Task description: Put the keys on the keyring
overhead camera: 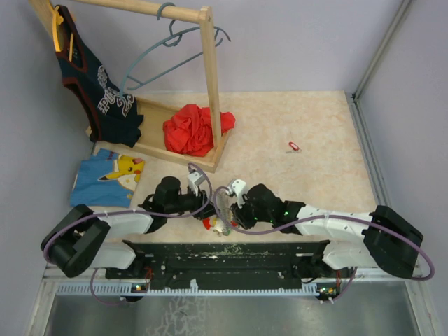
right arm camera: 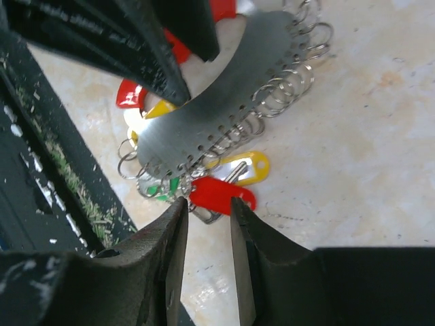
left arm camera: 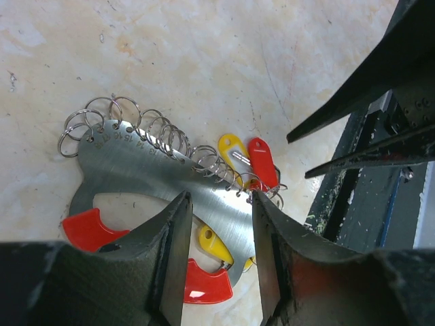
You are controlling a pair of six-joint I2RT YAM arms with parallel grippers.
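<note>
1. Two wrist views give detail that the top view loses. From above, the keyring is only a small glinting clump between the arms, just beyond the black base rail.
2. Left wrist view: the keyring is a curved, brushed-steel plate with stamped numbers along a row of edge holes. Each hole carries a thin split ring. Red plastic pieces sit at its inner curve.
3. Left fingers are about half apart across the plate's band. Both hang above it, so they do not clamp it.
4. Keys with glossy red and yellow tags hang from rings at the plate's end.
5. Right wrist view: right fingers are narrowly parted and grip nothing. The red tag's end lies just past their tips. A green tag shows only here.
6. Farther out, one loose red key lies on the beige marbled counter, well apart from the keyring.
7. Farthest: a wooden rack with a grey-blue hanger, a dark jersey and a crumpled red cloth.
</note>
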